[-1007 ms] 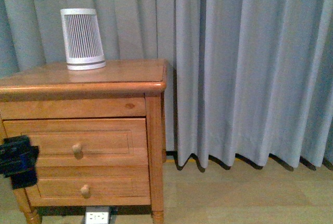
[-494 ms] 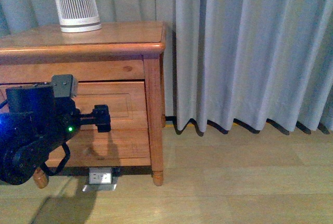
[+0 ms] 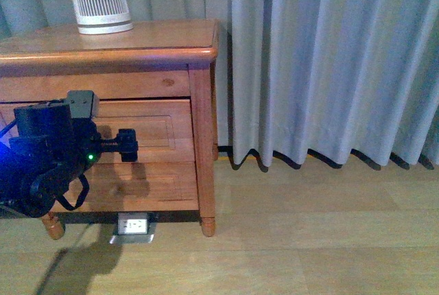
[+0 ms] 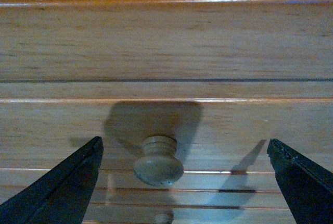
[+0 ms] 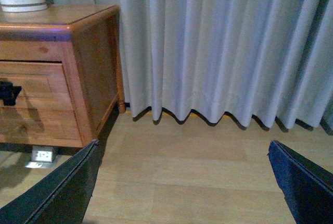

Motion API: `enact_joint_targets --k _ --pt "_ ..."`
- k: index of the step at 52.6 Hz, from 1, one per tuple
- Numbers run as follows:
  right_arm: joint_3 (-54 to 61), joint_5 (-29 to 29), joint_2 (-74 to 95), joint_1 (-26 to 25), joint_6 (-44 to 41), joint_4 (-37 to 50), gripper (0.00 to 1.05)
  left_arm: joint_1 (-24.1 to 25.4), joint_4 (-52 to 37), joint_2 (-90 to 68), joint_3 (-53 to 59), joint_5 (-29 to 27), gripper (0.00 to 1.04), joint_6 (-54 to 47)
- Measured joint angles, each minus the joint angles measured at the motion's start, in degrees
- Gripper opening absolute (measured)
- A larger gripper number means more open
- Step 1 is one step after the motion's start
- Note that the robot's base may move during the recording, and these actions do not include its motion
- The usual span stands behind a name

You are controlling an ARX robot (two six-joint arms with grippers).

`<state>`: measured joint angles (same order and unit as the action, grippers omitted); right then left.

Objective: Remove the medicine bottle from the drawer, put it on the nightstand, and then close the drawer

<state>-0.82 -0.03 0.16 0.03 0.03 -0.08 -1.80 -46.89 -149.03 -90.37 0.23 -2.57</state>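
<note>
**Left arm** (image 3: 41, 164): black, extended across the front of the nightstand (image 3: 202, 137).

**Left pincer** (image 3: 127, 145): level with the drawer (image 3: 154, 127), at its recessed panel. The front view does not show whether it touches the wood. In the left wrist view its fingers (image 4: 62, 182) stand wide apart and clasp nothing. The round wooden knob (image 4: 157, 160) sits between them, somewhat off centre and clear of both.

**Drawer:** the front looks flush with the frame, so it is shut and its interior is hidden.

**Medicine bottle:** seen in no view.

**Above the left pincer:** a white ribbed device (image 3: 99, 0) stands upright on the nightstand top.

**Below the left pincer:** the lower drawer (image 3: 147, 185) is also shut. Under the cabinet, a white socket box (image 3: 134, 226) lies on the floor (image 3: 309, 240).

**Right of the left pincer:** past the nightstand's corner post, a grey curtain (image 3: 329, 68) hangs in folds down to the wooden floor.

**Right pincer** (image 5: 183, 143): the fingers (image 5: 302, 182) are spread wide with nothing between them. It is held over bare floor, well apart from the nightstand and facing the curtain. It does not appear in the front view.
</note>
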Motion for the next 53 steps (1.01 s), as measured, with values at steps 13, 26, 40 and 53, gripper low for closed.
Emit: enact_joint_targets --k 13,26,40,53 --pt "0.0 0.0 0.0 0.0 0.0 0.0 0.98 0.2 2.1 -1.7 -2.5 0.2 0.98 -0.9" --pt "0.0 0.0 0.0 0.0 0.0 0.0 0.98 0.3 2.3 -2.2 -3.1 0.3 0.98 -1.0" --pt "0.0 0.0 0.0 0.0 0.0 0.0 0.98 0.7 2.2 -2.2 -3.1 0.2 0.67 -1.9" --pt "0.0 0.0 0.0 0.0 0.0 0.0 0.98 1.1 1.9 -2.2 -3.1 -0.4 0.3 -2.6"
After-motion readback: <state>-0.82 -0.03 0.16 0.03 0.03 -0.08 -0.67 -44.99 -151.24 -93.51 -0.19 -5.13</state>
